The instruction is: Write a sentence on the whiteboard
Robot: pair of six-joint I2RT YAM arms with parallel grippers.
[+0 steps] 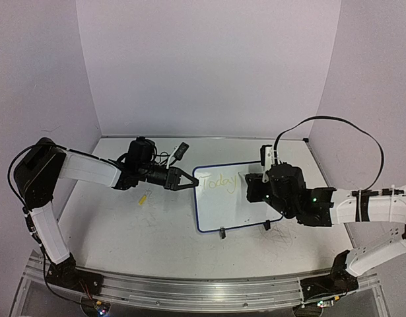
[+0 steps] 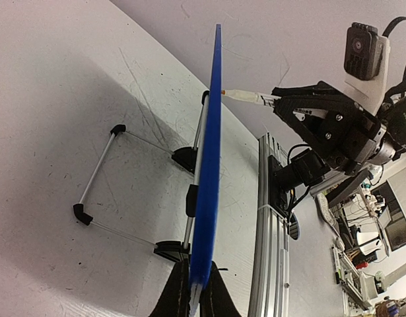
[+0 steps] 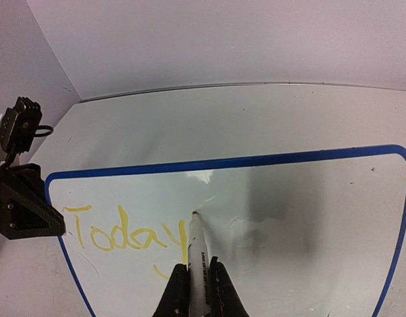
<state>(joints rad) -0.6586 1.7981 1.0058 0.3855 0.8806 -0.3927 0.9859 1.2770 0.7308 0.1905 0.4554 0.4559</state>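
1. While the whiteboard (image 1: 229, 198) is standing tilted on its wire stand (image 2: 97, 178) in the middle of the worktop (image 1: 123, 231), between the two arms, the left fingers (image 2: 178, 298) are pinching its blue left edge and bracing it.
2. The right fingers (image 3: 178, 294) are pressing together on a marker (image 3: 197, 257). Its tip is sitting just right of the "y", and I cannot tell whether it is touching the surface.
3. The sentence (image 3: 120, 231) is reading only "Today" in pale yellow across the board's upper left, so most of the writing is waiting to be done.
4. To my eye a move farther right is coming next. That is calling for a clean lift of the tip, with no dragged line trailing from the "y".
5. Pressure should be staying light, because the thin stand is looking easy to rock. The left grip is needing to resist each push.
6. Letters should be matching the height of "Today" and running level, leaving the bare lower half for the second line.
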